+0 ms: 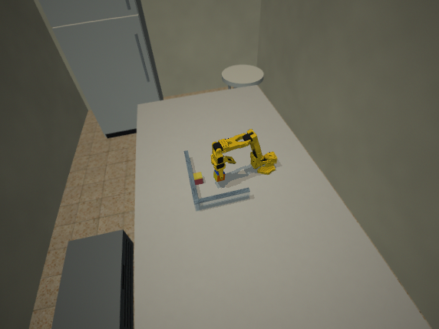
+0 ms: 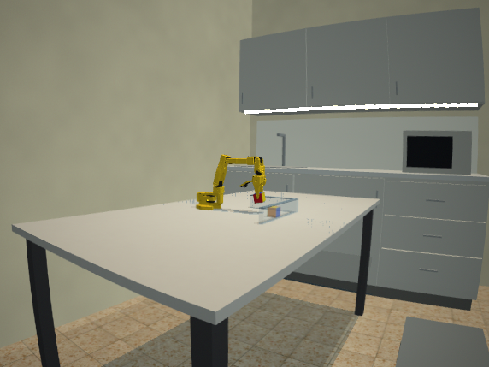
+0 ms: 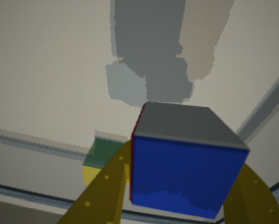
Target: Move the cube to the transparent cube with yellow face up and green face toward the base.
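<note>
Now, from the top, the yellow arm (image 1: 241, 142) arches over the white table (image 1: 269, 246) and points its gripper (image 1: 219, 174) straight down, jaws pinching the cube (image 1: 219, 176), which hangs just above the tabletop inside the grey L-shaped rail (image 1: 215, 200). Just beside it, against the rail's long leg, sits the see-through cube (image 1: 198, 178), yellow on top and red on the side facing this camera. The two are near but not touching.

Over to the side view: the gripper (image 2: 258, 197) holds the cube (image 2: 257, 198), a red face showing here, clear of the table (image 2: 171, 249). The see-through cube (image 2: 273, 211) shows faintly closer to the camera (orange and blue sides visible), by the rail's (image 2: 279, 215) wall.

And the wrist camera: the cube (image 3: 189, 157) fills the view, blue face toward the lens, grey face above it, a red sliver on the left edge. A yellow finger (image 3: 105, 194) presses each side. Past it, lower left, the see-through cube (image 3: 100, 159) shows green and yellow.
</note>
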Controlling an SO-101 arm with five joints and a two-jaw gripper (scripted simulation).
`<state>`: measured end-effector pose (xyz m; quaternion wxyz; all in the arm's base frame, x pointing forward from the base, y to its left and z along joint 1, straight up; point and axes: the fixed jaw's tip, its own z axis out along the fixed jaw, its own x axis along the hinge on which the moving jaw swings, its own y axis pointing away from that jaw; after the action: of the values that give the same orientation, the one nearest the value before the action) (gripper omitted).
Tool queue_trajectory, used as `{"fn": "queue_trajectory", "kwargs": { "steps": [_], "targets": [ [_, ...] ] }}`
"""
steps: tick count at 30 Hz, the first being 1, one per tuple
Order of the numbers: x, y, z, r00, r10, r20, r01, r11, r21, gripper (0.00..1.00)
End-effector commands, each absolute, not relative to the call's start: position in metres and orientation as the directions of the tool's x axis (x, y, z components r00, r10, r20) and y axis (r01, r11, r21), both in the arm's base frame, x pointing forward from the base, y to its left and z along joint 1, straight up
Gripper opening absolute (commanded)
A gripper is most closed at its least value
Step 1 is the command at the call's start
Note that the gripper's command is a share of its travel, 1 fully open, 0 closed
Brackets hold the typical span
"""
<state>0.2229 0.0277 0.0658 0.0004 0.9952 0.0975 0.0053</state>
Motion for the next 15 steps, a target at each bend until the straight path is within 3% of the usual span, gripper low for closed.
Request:
{"fn": "queue_trajectory", "kwargs": {
  "steps": [1,15],
  "targets": [
    [0.2274,0.0273,0.0764,0.978,0.196,0.065,0.197,-0.98,0.003,0.22],
    [0.2274,0.0272,0.0764,0.977,0.206,0.064,0.206,-0.979,0.003,0.22]
  ]
}}
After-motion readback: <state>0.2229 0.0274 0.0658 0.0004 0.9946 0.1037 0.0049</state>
